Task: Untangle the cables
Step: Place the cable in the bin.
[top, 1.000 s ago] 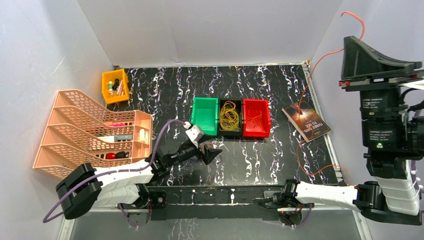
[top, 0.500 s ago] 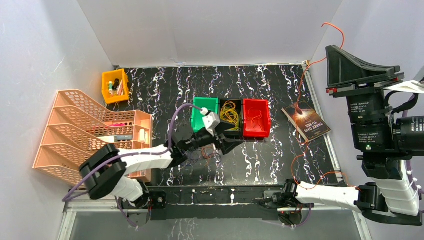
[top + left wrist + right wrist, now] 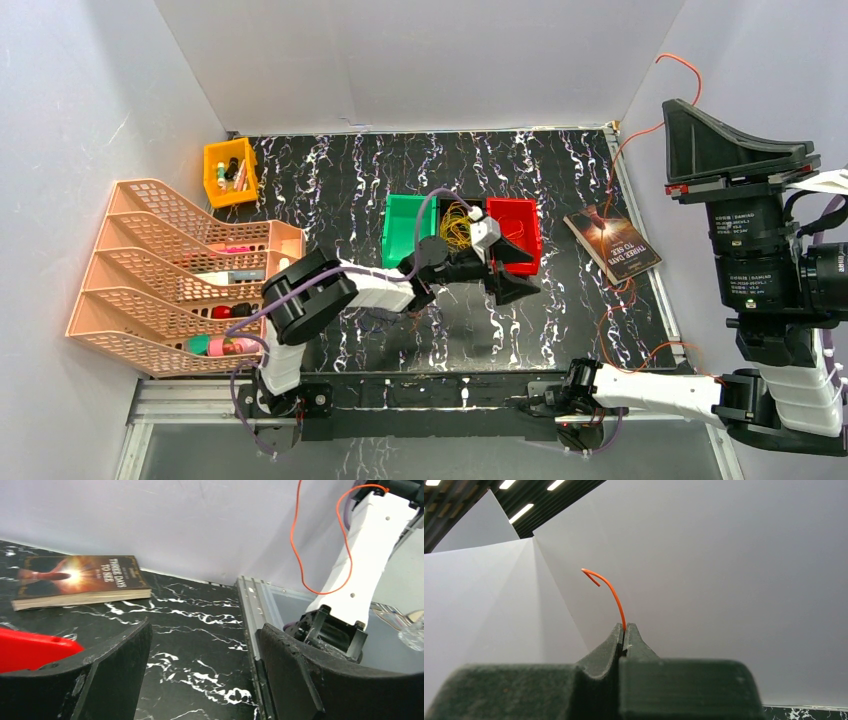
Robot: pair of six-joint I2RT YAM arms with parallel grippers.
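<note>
Yellow cables (image 3: 458, 226) lie coiled in the black bin (image 3: 446, 266). One long orange cable (image 3: 610, 170) runs from the table's right edge up to my right gripper (image 3: 690, 110), which is raised high on the right. In the right wrist view that gripper (image 3: 625, 627) is shut on the orange cable (image 3: 611, 592), whose short curled end sticks out above the fingertips. My left gripper (image 3: 515, 273) hangs open and empty just in front of the red bin (image 3: 527, 238). In the left wrist view the left gripper (image 3: 205, 630) frames bare table, with the orange cable (image 3: 299, 545) beyond.
A green bin (image 3: 408, 230) adjoins the black one. A book (image 3: 612, 244) lies right of the red bin, also in the left wrist view (image 3: 80, 580). A peach paper tray rack (image 3: 180, 262) and a yellow box (image 3: 230, 172) stand at the left. Orange cable loops (image 3: 640, 350) lie near the right rail.
My left arm has swung right, from in front of the green bin to in front of the red bin, still open. The raised right gripper shifted slightly with the cable.
</note>
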